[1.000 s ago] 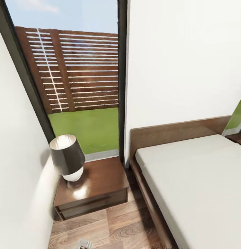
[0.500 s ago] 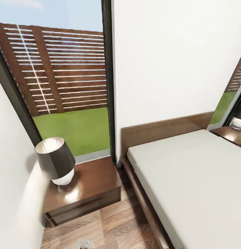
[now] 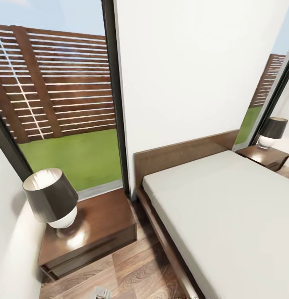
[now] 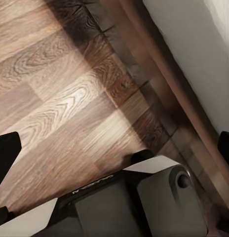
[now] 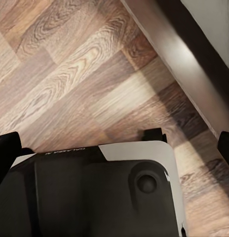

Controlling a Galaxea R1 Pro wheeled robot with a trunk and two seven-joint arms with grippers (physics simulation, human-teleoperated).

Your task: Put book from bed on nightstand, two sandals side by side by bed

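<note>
The bed [image 3: 227, 207] has a bare pale mattress on a dark wooden frame and takes up the right half of the head view. The book and the sandals are out of view. One nightstand [image 3: 104, 216] stands left of the headboard, and another nightstand [image 3: 265, 156] stands at the bed's far side. My left gripper [image 4: 116, 153] is open over the plank floor beside the bed frame [image 4: 183, 98], holding nothing. My right gripper [image 5: 116, 148] is also open over the floor, close to the bed frame [image 5: 188, 64], with nothing between its fingers.
A dark-shaded lamp [image 3: 51, 199] sits on the near nightstand and a similar lamp [image 3: 272, 131] on the far one. A tall window [image 3: 57, 104] shows a fence and grass. A white wall [image 3: 11, 249] closes the left side, leaving a narrow strip of floor [image 3: 136, 270].
The camera has turned right, so the whole picture shifted left. The far nightstand and its lamp have come into view at the right edge.
</note>
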